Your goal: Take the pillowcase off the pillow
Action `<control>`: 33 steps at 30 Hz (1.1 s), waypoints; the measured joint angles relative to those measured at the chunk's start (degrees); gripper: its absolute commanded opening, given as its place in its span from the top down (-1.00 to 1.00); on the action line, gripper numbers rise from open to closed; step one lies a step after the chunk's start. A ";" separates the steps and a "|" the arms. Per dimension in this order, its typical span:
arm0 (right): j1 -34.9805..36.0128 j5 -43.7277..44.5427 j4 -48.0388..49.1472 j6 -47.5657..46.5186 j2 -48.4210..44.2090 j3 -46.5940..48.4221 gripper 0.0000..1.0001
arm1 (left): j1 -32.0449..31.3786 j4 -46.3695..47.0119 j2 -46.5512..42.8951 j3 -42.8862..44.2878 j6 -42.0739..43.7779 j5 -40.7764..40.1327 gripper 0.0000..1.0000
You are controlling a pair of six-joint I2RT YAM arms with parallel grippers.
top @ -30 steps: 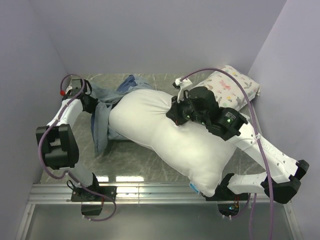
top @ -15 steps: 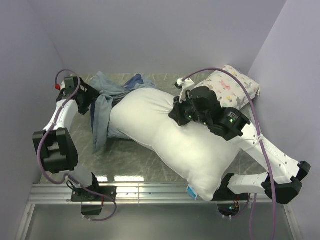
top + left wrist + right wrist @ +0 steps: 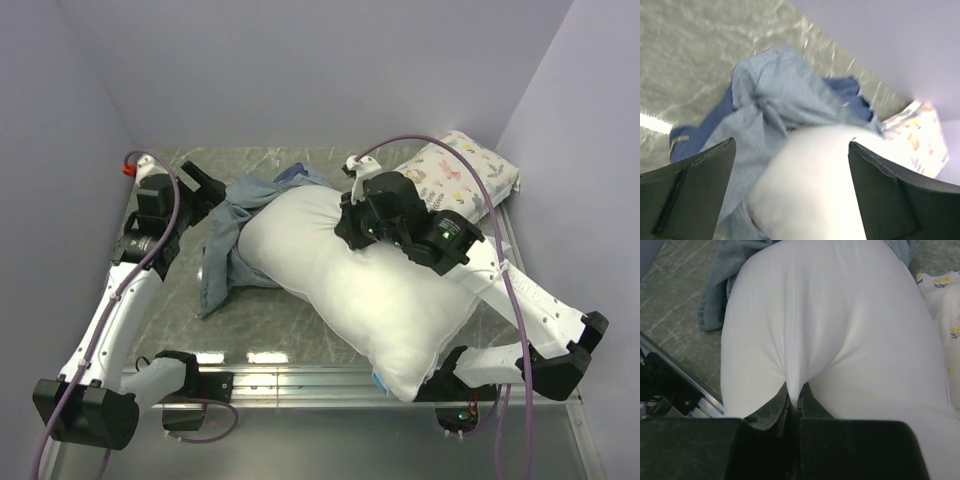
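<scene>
The near end of the pillow [image 3: 385, 310] overhangs the metal rail [image 3: 280, 385] at the near table edge. From there the pillow is laid diagonally toward the far left. A fold of its white skin is pinched between the fully closed fingers of the right gripper [image 3: 350, 232], on the far upper part of the pillow. In the right wrist view the cloth is seen drawn into creases that run to the fingertips. This hold is judged to serve as the anchor.

The pillowcase [image 3: 228, 245] is bunched on the table [image 3: 270, 325] at the pillow's far-left end, with the paler inner side mostly outward. Some fabric is draped against that end; whether the end is enclosed or only overlapped cannot be told. The task is judged at an early stage.

The left gripper [image 3: 207, 187] is held just left of the bunched fabric, jaws spread wide, with nothing between them.

For the step in hand, a thick gathered fold should be taken rather than a single layer. The pull should be directed away from the anchor, so that the pillow is not dragged along.

Open table surface is seen at the near left. The left wall [image 3: 60, 150] stands close beside the left arm, so a leftward pull is limited. The printed pillow [image 3: 465, 180] lies in the far right corner, just beside the pillow, and is to be left alone.
</scene>
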 measured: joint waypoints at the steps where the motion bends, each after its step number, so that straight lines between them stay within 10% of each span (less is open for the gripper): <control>1: -0.07 0.07 0.00 0.13 0.24 0.00 1.00 | -0.87 -0.13 0.07 -0.76 0.09 0.07 -0.99; 12: -0.09 0.48 0.28 0.39 0.63 -0.39 1.00 | -9.27 0.13 -7.30 -21.79 -6.71 -1.77 -0.75; 22: -0.09 1.97 2.43 0.15 2.16 -2.89 1.00 | -10.86 8.15 -0.24 -26.10 -9.51 -2.82 0.99; 29: 0.76 6.10 3.45 -1.60 4.11 -3.19 -0.27 | -11.28 9.84 -0.57 -26.10 -8.17 -3.52 0.99; 33: 5.22 11.98 5.70 -3.82 5.38 -1.55 -0.50 | -11.91 9.62 -2.45 -26.10 -7.41 -3.78 0.99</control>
